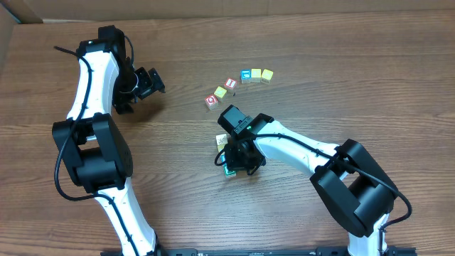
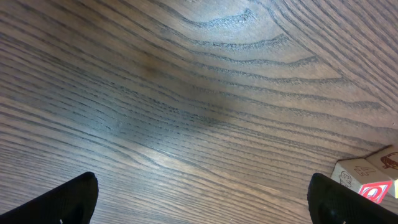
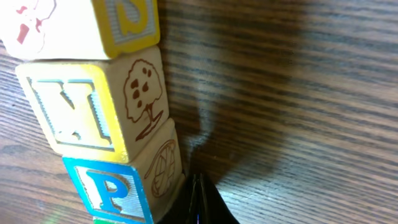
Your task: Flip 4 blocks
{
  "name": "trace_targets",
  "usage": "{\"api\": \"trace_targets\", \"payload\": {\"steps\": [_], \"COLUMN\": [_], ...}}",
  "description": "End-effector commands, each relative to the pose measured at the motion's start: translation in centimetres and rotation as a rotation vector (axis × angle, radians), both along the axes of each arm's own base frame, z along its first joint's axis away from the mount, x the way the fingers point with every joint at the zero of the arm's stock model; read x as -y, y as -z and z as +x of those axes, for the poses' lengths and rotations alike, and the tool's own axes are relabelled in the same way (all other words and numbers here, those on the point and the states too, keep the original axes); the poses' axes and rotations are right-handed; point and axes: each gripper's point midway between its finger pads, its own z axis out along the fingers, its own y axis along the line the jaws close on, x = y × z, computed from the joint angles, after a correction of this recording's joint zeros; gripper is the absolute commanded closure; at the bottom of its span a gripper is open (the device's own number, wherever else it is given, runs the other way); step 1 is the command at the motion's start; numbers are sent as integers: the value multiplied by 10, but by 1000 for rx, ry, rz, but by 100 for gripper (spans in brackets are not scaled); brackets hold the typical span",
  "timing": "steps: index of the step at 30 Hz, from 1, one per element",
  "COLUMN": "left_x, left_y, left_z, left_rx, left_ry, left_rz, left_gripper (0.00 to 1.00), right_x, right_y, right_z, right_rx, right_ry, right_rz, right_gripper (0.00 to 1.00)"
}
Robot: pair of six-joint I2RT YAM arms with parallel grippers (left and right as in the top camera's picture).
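– Blocks first: how many small wooden alphabet cubes do you count?
– From overhead, six lie in a loose arc on the wood-grain table (image 1: 341, 43): two red-faced cubes (image 1: 211, 102), three yellow cubes (image 1: 256, 75) and one blue cube (image 1: 245, 75). More sit under the right arm. There I can make out only a cream cube (image 1: 222, 141) and a teal-green cube (image 1: 229, 171), one on each side of the wrist.
– And the right wrist camera?
– It shows a tight row, each cube touching the next: a yellow-faced S cube (image 3: 127, 22), a yellow-framed cube with a tree drawing (image 3: 93, 112), a blue-faced P cube (image 3: 106, 190), then a green sliver (image 3: 115, 220) at the bottom edge. That makes four, if the sliver is a cube.
– What about the right gripper (image 3: 199, 196)?
– Its fingers are pressed together with nothing between them, just beside the blue-faced P cube.
– And the left gripper (image 1: 147, 84)?
– It is spread wide and empty over bare wood, well apart from the arc. One red-and-cream cube (image 2: 367, 180) peeks in at the right edge of its wrist view.
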Motion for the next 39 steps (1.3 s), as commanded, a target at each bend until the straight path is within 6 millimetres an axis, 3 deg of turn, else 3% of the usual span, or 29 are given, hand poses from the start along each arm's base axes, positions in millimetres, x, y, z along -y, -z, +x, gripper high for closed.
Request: {"api": "trace_targets", "payload": {"steps": [1, 7, 9, 13, 19, 24, 30, 39], "left_x": [2, 2, 2, 2, 2, 2, 2, 2], "left_y": [-2, -2, -2, -2, -2, -2, -2, -2], "left_z": [1, 1, 1, 1, 1, 1, 1, 1], "left_rx": [4, 4, 4, 4, 4, 4, 4, 4], "left_ry": [7, 7, 7, 7, 7, 7, 7, 7], "left_rz": [7, 7, 7, 7, 7, 7, 7, 7], "left_gripper": [0, 0, 0, 0, 0, 0, 0, 0], "right_x": [5, 19, 27, 57, 108, 153, 188, 200], "right_y": [3, -32, -47, -75, -89, -89, -89, -89], "right_z": [1, 38, 58, 98, 134, 152, 165, 168], "right_rx": [20, 120, 176, 276, 295, 288, 282, 279], "right_ry": [-8, 0, 24, 112, 246, 356, 442, 473], "right_rz": [-25, -67, -89, -171, -215, -240, -250, -254], "right_gripper": [96, 96, 90, 61, 0, 0, 0, 0]}}
